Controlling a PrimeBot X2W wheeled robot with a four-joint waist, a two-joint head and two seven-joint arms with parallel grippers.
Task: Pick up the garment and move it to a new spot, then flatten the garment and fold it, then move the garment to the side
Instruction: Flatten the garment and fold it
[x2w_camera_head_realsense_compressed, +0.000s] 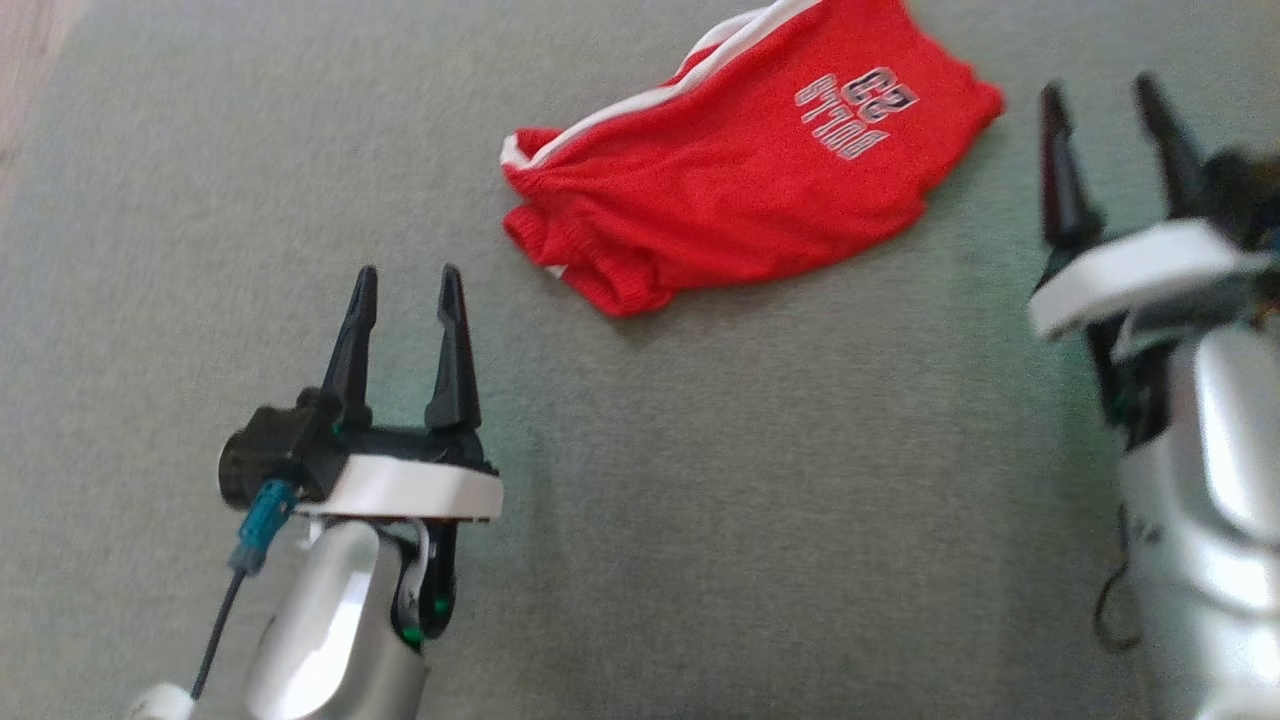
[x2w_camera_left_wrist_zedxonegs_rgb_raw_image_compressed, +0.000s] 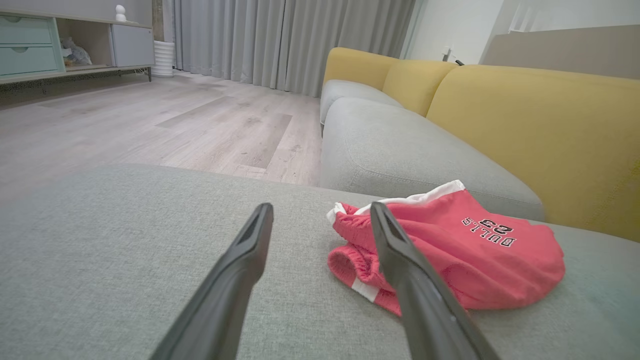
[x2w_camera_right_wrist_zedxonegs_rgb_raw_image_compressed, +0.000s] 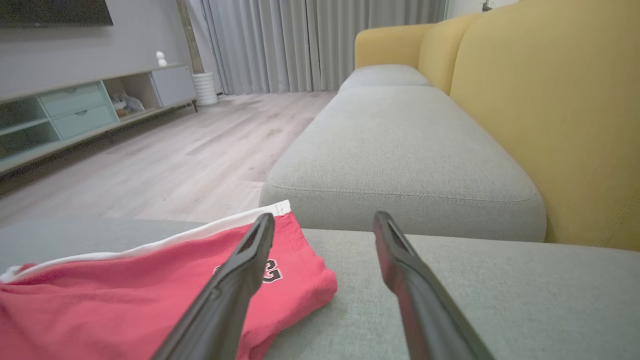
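Between wide left hand (x2w_camera_head_realsense_compressed: 407, 272) and wide right hand (x2w_camera_head_realsense_compressed: 1097, 87), shorts (x2w_camera_head_realsense_compressed: 740, 180) lie diagonally (waistband (x2w_camera_head_realsense_compressed: 560, 235) leftward).

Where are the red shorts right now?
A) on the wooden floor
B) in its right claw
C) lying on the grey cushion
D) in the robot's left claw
C: the red shorts lie on the grey cushion, and the left gripper and right gripper are open and empty.
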